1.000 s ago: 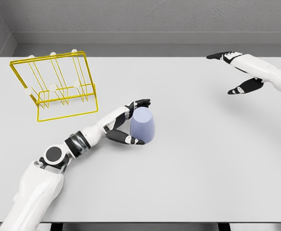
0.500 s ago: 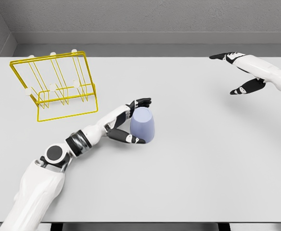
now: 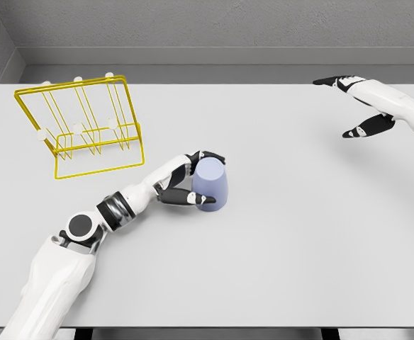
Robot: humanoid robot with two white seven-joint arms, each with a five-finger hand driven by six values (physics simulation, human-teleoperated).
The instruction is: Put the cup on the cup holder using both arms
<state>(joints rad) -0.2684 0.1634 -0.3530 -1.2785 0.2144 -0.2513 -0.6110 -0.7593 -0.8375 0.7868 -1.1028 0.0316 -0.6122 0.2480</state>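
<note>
Now that the left hand [image 3: 187,183] has closed its fingers onto the cup [image 3: 211,184], grasp looks secured; lift toward the rack [image 3: 79,127] comes next. Right hand [image 3: 366,106] stays spread, empty.

The cup [image 3: 211,185] stands mid-table [image 3: 278,234], the left hand [image 3: 183,181] around it; the cup holder [image 3: 79,127] sits behind to the left, the right hand [image 3: 359,106] far right

cup holder [image 3: 86,127] far-left, table [image 3: 299,234] right seemingly open
</note>
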